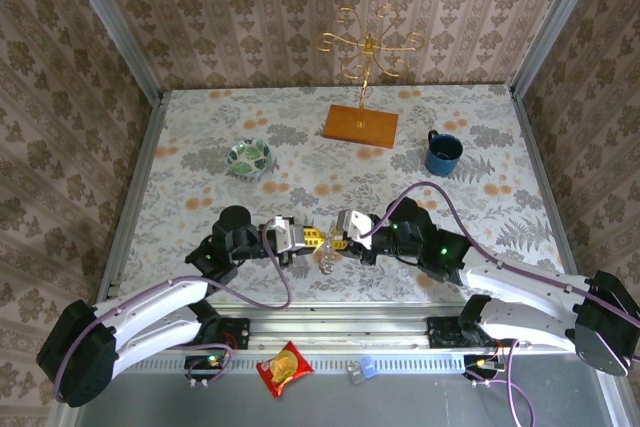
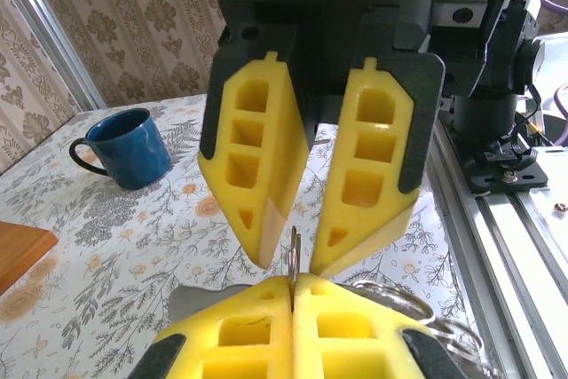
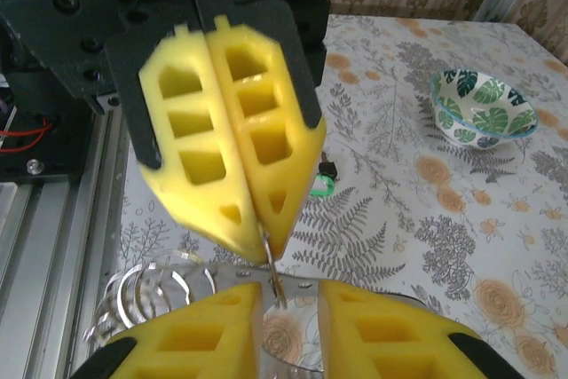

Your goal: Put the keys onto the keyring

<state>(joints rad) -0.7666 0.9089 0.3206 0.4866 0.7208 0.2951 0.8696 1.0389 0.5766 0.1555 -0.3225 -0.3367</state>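
Note:
My left gripper [image 1: 312, 240] [image 2: 293, 283] is shut on the thin metal ring [image 2: 294, 250] of the keyring, holding it edge-on well above the table. My right gripper [image 1: 338, 237] [image 3: 288, 295] faces it tip to tip, open, with its fingers [image 2: 266, 175] standing on either side of the ring without pressing it. More silver loops [image 3: 146, 290] [image 1: 327, 262] and a grey strap [image 2: 191, 301] hang below. A key with a green head [image 3: 321, 186] lies on the cloth behind the left gripper.
A leaf-patterned bowl [image 1: 249, 158] sits at mid left, a blue mug [image 1: 442, 153] at the right, and a gold wire stand on a wooden base [image 1: 362, 125] at the back. A red snack packet [image 1: 285, 368] lies on the front rail.

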